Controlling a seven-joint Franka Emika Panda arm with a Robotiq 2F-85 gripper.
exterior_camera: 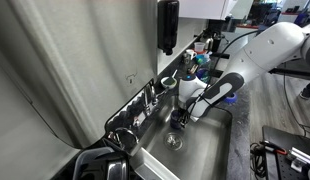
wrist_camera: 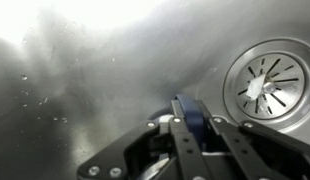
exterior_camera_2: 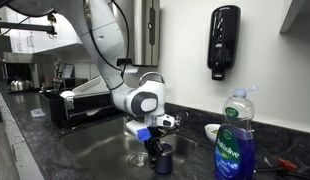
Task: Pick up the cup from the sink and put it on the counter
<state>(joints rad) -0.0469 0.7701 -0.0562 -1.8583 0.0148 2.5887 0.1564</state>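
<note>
My gripper (wrist_camera: 187,140) is down in the steel sink (wrist_camera: 85,80), shut on the wall of the small dark blue cup (wrist_camera: 188,115), with one finger inside it and one outside. The round drain (wrist_camera: 267,85) lies just to the right of the cup. In an exterior view the gripper (exterior_camera_2: 158,148) holds the dark cup (exterior_camera_2: 162,161) upright beside the drain (exterior_camera_2: 138,158), low in the sink (exterior_camera_2: 100,148). In an exterior view the gripper (exterior_camera: 182,116) is over the basin (exterior_camera: 203,155) near the drain (exterior_camera: 174,141); the cup is hard to make out there. The dark counter (exterior_camera_2: 45,150) surrounds the basin.
A blue dish soap bottle (exterior_camera_2: 233,140) stands on the counter in front, with a small white bowl (exterior_camera_2: 212,131) behind it. A black soap dispenser (exterior_camera_2: 223,40) hangs on the wall. A dark rack (exterior_camera_2: 75,100) sits beyond the sink. The chrome faucet (exterior_camera: 153,95) rises at the basin's edge.
</note>
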